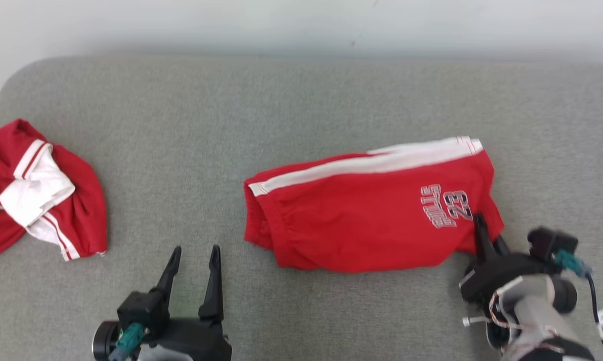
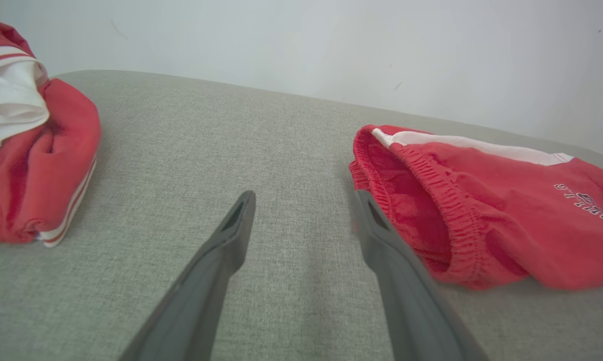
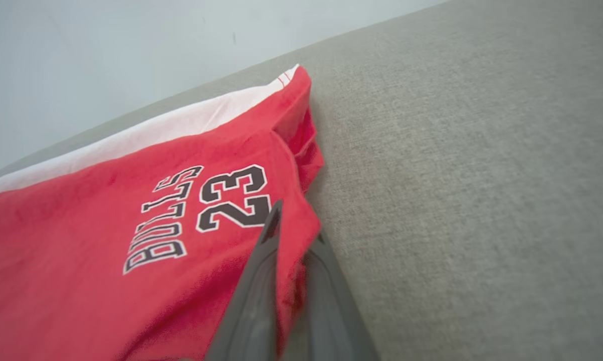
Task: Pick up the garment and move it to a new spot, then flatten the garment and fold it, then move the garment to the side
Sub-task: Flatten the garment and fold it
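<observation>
Between right fingers (image 3: 253, 301), garment (image 1: 361, 220) corner.

Holds left gripper (image 1: 196, 249) low at the near left, fingers (image 2: 231, 235) spread wide and pointing forward. Pinches the garment (image 1: 371, 220) edge with right gripper (image 1: 486, 234), fingers pressed nearly together, pale forearm (image 1: 537, 306) angling in from the lower right.

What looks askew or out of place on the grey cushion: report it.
The crumpled red-and-white garment lies bunched at the left edge of the grey cushion. The folded red shorts with a white stripe lie neat, one corner pinched in the right gripper.
</observation>
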Motion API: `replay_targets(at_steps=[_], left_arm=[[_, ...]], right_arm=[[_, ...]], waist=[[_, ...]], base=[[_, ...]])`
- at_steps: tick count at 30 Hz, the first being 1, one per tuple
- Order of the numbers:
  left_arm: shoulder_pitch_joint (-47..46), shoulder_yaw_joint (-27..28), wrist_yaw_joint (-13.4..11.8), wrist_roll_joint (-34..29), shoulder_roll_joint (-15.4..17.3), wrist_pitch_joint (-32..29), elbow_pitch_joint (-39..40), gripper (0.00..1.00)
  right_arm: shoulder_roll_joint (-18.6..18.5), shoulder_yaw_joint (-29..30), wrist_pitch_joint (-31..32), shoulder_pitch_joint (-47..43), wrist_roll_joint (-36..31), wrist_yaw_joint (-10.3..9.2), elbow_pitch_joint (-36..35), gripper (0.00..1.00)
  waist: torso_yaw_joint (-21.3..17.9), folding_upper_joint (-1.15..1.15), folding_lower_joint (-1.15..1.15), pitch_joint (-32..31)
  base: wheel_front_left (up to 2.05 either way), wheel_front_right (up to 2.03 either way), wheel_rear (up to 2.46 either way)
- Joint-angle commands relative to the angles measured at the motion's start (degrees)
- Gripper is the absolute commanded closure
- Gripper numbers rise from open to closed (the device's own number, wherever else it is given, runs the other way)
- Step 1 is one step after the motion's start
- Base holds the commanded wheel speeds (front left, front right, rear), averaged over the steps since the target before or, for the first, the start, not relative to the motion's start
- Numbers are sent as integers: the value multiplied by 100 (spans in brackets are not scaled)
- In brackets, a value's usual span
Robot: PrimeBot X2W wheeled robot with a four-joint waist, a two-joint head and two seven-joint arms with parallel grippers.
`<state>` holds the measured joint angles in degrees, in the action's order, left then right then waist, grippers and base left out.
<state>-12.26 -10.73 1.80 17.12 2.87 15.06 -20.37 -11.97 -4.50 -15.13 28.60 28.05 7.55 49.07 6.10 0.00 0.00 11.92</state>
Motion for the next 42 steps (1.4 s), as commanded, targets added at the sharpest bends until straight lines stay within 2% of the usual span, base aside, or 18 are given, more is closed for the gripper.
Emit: replay_targets(at_steps=[1,11,24,28,35,42], left_arm=[[120,21,14,-49,2,18,-25,0],[633,115,136,-193,2,18,-68,0],[646,34,130,-233,2,17,-4,0],[649,15,123,-198,2,18,15,0],[698,-30,97,-120,2,18,0,0],[679,-111,101,-69,2,17,-42,0]], right_arm=[[45,96,0,-182,-28,-13,-58,100],[283,658,-1,-979,-272,-13,-559,100],[379,815,0,-896,-617,-13,-791,100],[437,588,-1,-863,-747,-13,-1151,100],[532,-440,0,-860,-776,-13,-1905,100],[631,-1255,0,-809,-636,-13,-2049,100]], waist=[[-118,0,0,-192],[-279,0,0,-627],[-269,0,0,-635],[-254,0,0,-645],[-180,0,0,-660],[-1,0,0,-689]], base=[[0,0,0],[0,0,0],[0,0,0],[0,0,0],[0,0,0],[0,0,0]])
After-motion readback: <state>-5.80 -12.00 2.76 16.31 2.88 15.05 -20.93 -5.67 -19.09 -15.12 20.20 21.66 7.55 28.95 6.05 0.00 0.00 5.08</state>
